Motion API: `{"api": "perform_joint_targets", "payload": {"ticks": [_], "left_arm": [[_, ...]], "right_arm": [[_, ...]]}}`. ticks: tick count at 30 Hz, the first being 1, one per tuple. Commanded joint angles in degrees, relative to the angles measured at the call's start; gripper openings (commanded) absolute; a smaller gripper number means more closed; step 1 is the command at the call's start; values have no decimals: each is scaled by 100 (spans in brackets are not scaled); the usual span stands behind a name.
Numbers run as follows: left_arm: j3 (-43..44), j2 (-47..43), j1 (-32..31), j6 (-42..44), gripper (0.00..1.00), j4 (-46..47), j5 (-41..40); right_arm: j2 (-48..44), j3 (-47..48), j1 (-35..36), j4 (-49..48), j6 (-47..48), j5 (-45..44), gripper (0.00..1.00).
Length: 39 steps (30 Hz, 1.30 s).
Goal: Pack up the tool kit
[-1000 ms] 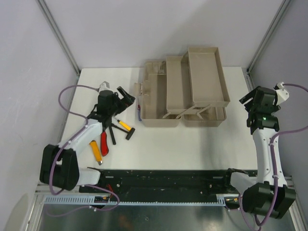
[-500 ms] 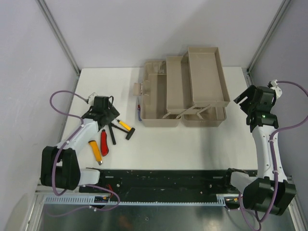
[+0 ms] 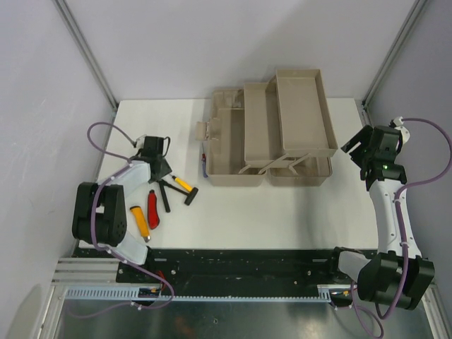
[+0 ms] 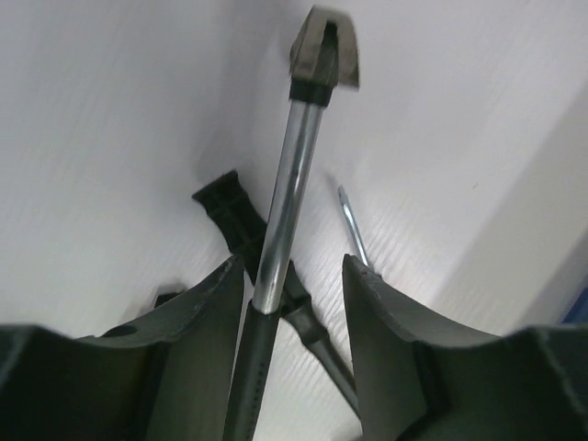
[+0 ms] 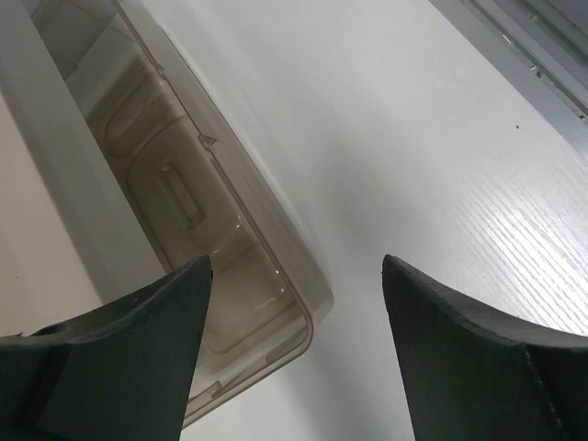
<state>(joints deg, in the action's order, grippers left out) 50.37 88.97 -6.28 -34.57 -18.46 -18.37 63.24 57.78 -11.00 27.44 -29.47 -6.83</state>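
Observation:
The tool kit's beige toolbox (image 3: 226, 178) stands open at the back of the table, its trays folded out. Loose tools lie at the left: a yellow-handled one (image 3: 183, 184), a black one (image 3: 164, 197), a red handle (image 3: 152, 207) and a yellow handle (image 3: 141, 220). My left gripper (image 3: 160, 169) is down over them. In the left wrist view its jaws (image 4: 292, 266) straddle the black grip of a chrome-shafted hammer (image 4: 289, 175); a gap shows on the right side. My right gripper (image 5: 294, 266) stands open beside the toolbox corner (image 5: 312, 308), holding nothing.
Under the hammer lies another black tool (image 4: 234, 207), and beside it a thin metal tip (image 4: 354, 234). My right gripper (image 3: 357, 150) hangs just right of the toolbox. Grey walls and metal posts close in the table on both sides; the arm bases line the near edge.
My left gripper has come down from above the tools to table level and its jaws have narrowed round the hammer's handle. The right gripper shifted slightly.

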Motion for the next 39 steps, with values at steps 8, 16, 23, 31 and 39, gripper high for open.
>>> {"api": "perform_joint_targets", "payload": {"ticks": [8,16,23,31,39], "left_arm": [[1015,744,450,867,45,490,219],[769,797,470,1044,45,738,500],[820,883,470,1068,51,775,543],[894,1101,470,896,47,443,613],[1324,1467,470,925,22,51,580]], "right_arm": [[98,203,-54,-261,70,-139,79],[149,205,-68,-251,-2,-227,79],[123,180,-68,-245,-46,-257,79],[-93,90,-128,-244,-27,-359,78],[-293,-67,-248,-318,-17,-340,79]]}}
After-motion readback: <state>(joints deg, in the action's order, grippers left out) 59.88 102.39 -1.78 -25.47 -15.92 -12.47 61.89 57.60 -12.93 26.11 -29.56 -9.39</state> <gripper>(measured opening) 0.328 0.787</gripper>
